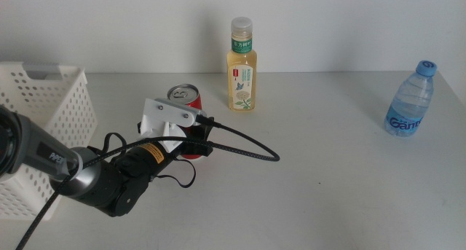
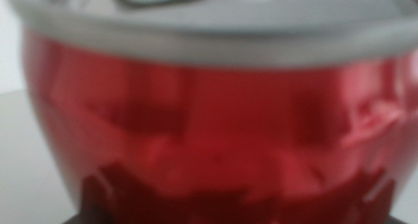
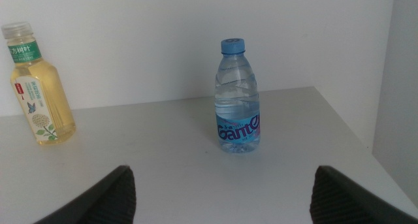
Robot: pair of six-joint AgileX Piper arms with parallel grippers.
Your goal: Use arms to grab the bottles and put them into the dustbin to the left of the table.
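Note:
A red soda can (image 1: 183, 97) stands upright on the table (image 1: 328, 184), a little right of the dustbin (image 1: 44, 111). My left gripper (image 1: 191, 143) is right at the can's lower half and hides it. In the left wrist view the can (image 2: 209, 132) fills the picture, blurred and very close. The tea bottle (image 1: 242, 68) stands at the back middle and the water bottle (image 1: 411, 100) at the far right. My right gripper (image 3: 222, 204) is open and out of the middle view. It faces the water bottle (image 3: 238, 96) from a distance, with the tea bottle (image 3: 39, 87) off to one side.
The white perforated dustbin stands at the table's left edge, just behind my left arm. A black cable (image 1: 247, 144) loops from the left wrist over the table. A white wall closes the back.

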